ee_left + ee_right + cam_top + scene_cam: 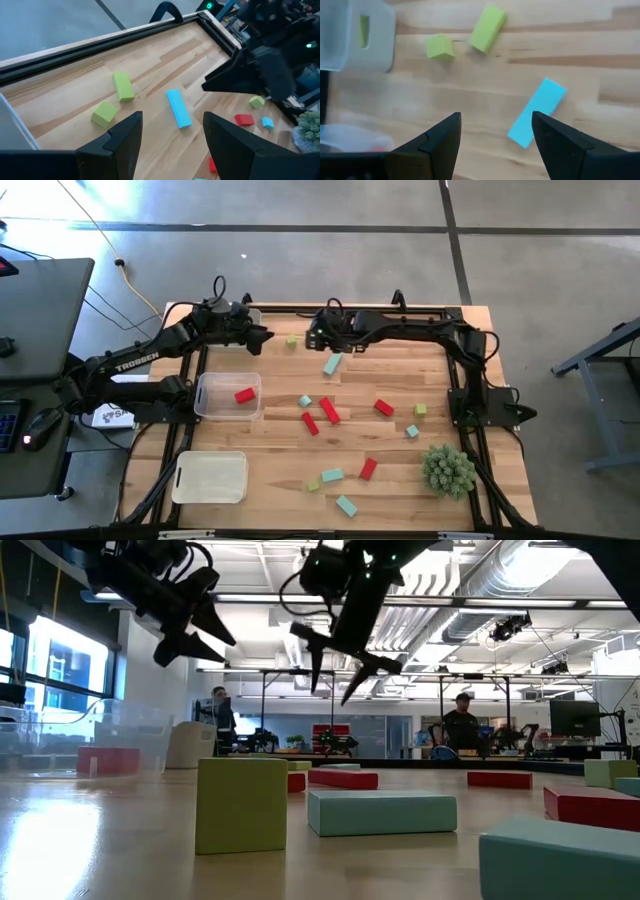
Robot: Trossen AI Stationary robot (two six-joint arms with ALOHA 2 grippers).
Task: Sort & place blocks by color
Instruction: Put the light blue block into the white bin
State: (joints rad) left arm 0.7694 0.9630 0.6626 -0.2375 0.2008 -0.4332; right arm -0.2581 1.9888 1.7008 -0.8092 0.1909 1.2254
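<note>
The blocks (329, 411) are scattered over the middle and right of the bench (400, 485), a light blue bar (332, 363) and two yellow-green pieces (291, 341) lying far; one red block (244, 395) sits inside a clear bin (205, 408) at left. Both the left end effector (262, 337) and right end effector (312, 338) are held partly open and empty above the far edge.

The left claw (172, 145) stands open with nothing between its two dark fingers (122, 137), above the wooden worktop (70, 95). Just past the fingers lies a light blue bar (179, 108). Beside that bar, toward the worktop's dark edge rail, lie a yellow-green bar (123, 86) and a yellow-green cube (104, 113), near each other but apart. Beyond the blue bar hangs the right claw (212, 84), with a small yellow-green cube (257, 102), a red block (244, 119) and a small light blue cube (268, 123) near it.
</note>
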